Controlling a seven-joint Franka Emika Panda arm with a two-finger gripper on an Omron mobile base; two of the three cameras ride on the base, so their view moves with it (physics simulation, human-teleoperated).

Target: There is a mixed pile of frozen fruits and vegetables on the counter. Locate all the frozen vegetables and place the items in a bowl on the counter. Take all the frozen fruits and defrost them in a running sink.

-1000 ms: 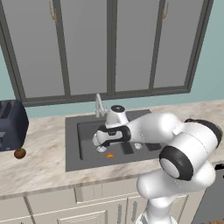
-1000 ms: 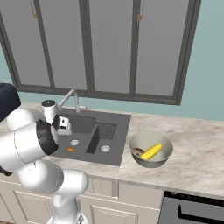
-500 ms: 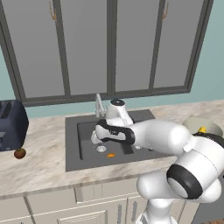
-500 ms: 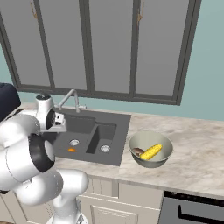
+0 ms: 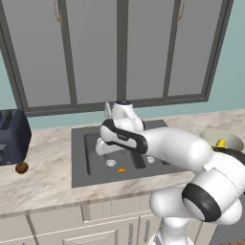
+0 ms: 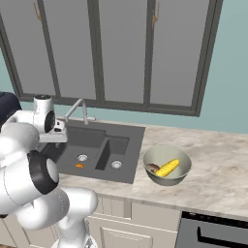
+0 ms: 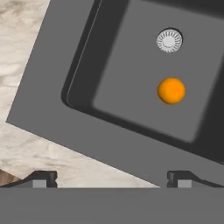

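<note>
Orange ball sits on the floor of the sink's large basin, just beside the round drain, touching nothing else. From the left base camera it shows as a small orange spot near that drain.

Gripper hangs above the sink's rim and the edge of the counter, jaws wide apart, nothing between them. The fingertips frame bare sink rim and beige stone.

Dark brown round fruit rests on the counter at the far left, just in front of the dark blue toaster, well apart from the sink.

Bowl stands on the counter just to the right of the sink. Inside it: yellow corn cob lying at a slant, and the tan mushroom beside it toward the sink side.

Silver faucet rises behind the basins. Whether water is running, I cannot tell.
</note>
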